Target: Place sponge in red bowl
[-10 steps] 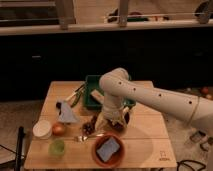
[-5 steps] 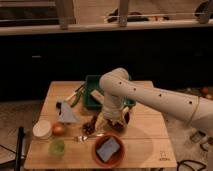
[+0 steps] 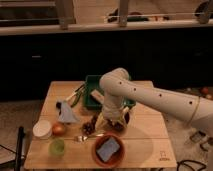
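Wooden surface (image 3: pixel 147 145) holds the red bowl (image 3: pixel 95 154), sponge (image 3: pixel 109 148) already inside; task seems done. Hand (image 3: pixel 113 120) sits just beyond it; it is open and empty.

Wooden table (image 3: pixel 146 146), perhaps plastic gripper (image 3: pixel 113 123) above it

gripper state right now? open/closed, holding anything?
Gripper: open, holding nothing. It hangs low over the table, just behind the red bowl; the sponge lies in that bowl.
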